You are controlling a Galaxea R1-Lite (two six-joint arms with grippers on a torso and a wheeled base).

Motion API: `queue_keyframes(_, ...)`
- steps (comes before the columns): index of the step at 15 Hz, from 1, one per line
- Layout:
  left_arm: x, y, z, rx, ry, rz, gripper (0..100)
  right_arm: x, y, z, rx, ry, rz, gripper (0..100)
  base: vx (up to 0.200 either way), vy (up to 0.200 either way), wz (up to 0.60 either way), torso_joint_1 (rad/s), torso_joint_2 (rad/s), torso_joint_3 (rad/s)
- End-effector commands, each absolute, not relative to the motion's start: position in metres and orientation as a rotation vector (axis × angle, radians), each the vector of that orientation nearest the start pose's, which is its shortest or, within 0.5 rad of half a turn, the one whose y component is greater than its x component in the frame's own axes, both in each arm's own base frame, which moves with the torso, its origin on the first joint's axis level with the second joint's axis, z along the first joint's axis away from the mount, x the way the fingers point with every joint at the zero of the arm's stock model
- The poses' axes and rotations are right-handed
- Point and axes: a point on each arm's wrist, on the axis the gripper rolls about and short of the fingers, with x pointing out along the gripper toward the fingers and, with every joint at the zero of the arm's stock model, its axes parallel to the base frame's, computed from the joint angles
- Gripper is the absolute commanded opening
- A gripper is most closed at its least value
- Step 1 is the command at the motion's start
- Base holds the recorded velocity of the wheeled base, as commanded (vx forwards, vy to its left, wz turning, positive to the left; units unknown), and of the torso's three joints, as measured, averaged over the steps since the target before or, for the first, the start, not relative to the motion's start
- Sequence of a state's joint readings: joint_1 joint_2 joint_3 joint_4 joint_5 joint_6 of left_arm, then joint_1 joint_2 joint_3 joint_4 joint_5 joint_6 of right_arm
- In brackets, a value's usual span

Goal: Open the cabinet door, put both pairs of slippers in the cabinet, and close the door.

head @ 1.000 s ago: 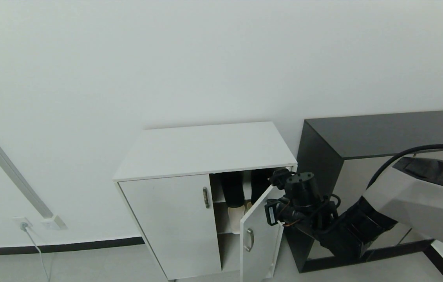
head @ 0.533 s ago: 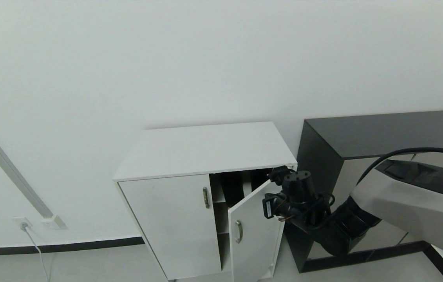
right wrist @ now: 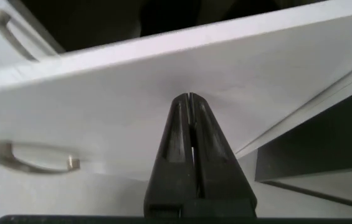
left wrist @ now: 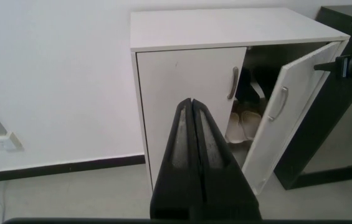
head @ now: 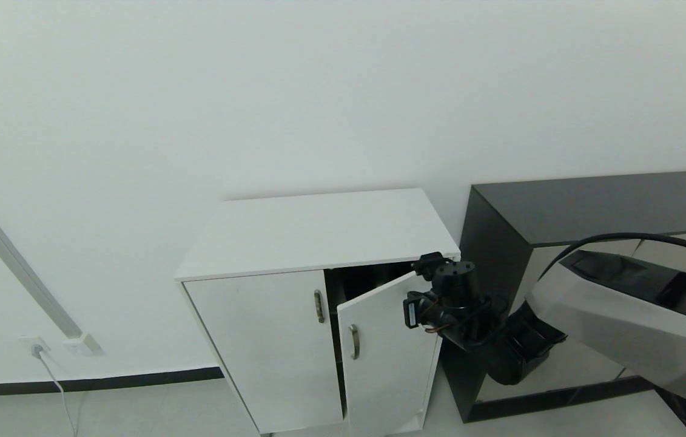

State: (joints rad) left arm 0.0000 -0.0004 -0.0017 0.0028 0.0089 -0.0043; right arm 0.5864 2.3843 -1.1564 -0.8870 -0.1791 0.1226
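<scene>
The white cabinet [head: 318, 233] stands against the wall with its left door shut. Its right door [head: 388, 340] stands partly open. My right gripper [head: 430, 265] is shut and empty, its tips against the outer face of that door near the top edge; in the right wrist view the right gripper [right wrist: 190, 96] touches the white panel above the door handle [right wrist: 32, 163]. In the left wrist view beige slippers [left wrist: 241, 124] and dark slippers [left wrist: 250, 87] lie on shelves inside. My left gripper [left wrist: 191, 101] is shut, empty, well in front of the cabinet.
A black sideboard [head: 591, 206] stands right beside the cabinet, close to my right arm. A wall socket with a cable [head: 33, 347] and a slanted cable duct [head: 9, 255] are at the left. Bare floor [left wrist: 70, 193] lies in front.
The right door has swung from wider open to partly open, with my right gripper moving left along with its top edge. The slippers have gone out of the head view behind it.
</scene>
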Motion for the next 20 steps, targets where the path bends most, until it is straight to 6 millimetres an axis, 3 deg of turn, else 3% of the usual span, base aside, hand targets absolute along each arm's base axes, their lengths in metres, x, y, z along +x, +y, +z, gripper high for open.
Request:
queue_keyframes(1, -0.023, 0.000, 0.076, -0.005, 0.002, 0.009, 0, 0.379, 0.243, 0.029, -0.004, 0.335, 0.375, 0, 0.000, 0.000, 0.00, 0.000, 0.00, 0.000)
queue_keyframes(20, -0.023, 0.000, 0.076, -0.005, 0.002, 0.009, 0, 0.410, 0.253, 0.020, 0.025, 0.268, 0.361, 0, 0.000, 0.000, 0.00, 0.000, 0.00, 0.000)
